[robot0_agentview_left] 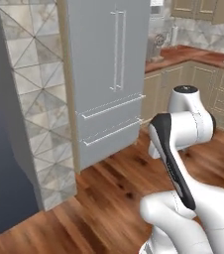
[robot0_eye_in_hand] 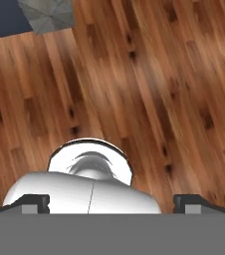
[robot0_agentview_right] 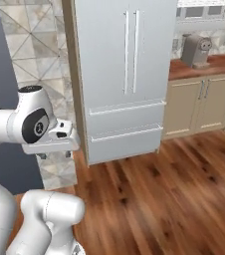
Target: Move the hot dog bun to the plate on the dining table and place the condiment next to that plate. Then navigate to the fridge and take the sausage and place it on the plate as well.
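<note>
The fridge [robot0_agentview_left: 106, 74] [robot0_agentview_right: 124, 74] stands ahead, tall and silver-grey, with its two upper doors and two lower drawers shut. Its long vertical bar handles [robot0_agentview_right: 131, 52] meet at the middle. My arm is folded close over the base, and the gripper [robot0_agentview_right: 55, 155] [robot0_eye_in_hand: 112, 204] points down at the wooden floor, well short of the fridge. Its fingertips [robot0_eye_in_hand: 35, 201] stand far apart with nothing between them, so it is open. The hot dog bun, the plate, the dining table, the condiment and the sausage are out of view.
A tiled pillar [robot0_agentview_left: 34, 99] [robot0_agentview_right: 35, 50] flanks the fridge's left side, with a dark wall [robot0_agentview_left: 0, 173] beyond it. Beige cabinets under a wood counter [robot0_agentview_left: 198, 54] [robot0_agentview_right: 204, 64] run right, holding a coffee machine [robot0_agentview_right: 196, 50]. Wooden floor [robot0_agentview_right: 174, 199] lies before the fridge.
</note>
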